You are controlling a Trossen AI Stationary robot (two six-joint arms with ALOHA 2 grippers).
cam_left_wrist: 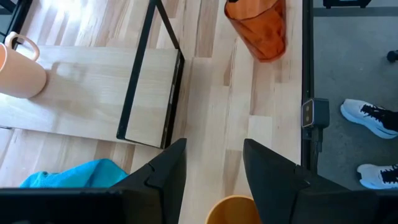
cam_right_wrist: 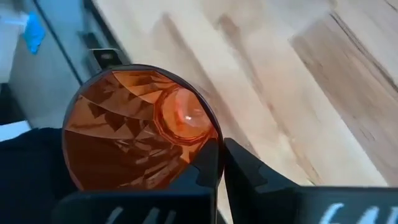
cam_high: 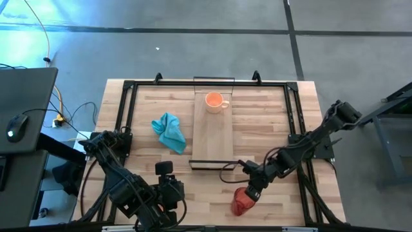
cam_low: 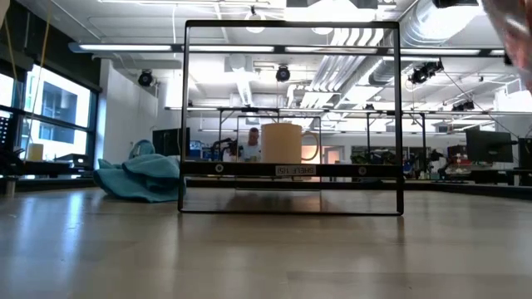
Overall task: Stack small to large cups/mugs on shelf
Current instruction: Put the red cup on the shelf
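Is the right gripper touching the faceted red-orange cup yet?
Touching. In the right wrist view the right gripper pinches the faceted red-orange cup at its rim, one finger inside, one outside; the high view agrees.

The high view looked straight down on the whole table (cam_high: 270,129), while the low view sat at tabletop height, facing level across it into the room. Both shared the pale orange mug (cam_high: 214,102) on the shelf (cam_high: 212,138). The left wrist view looked from farther off over that shelf end, and the right wrist view sat very close above the dark red patterned cup (cam_right_wrist: 140,127).
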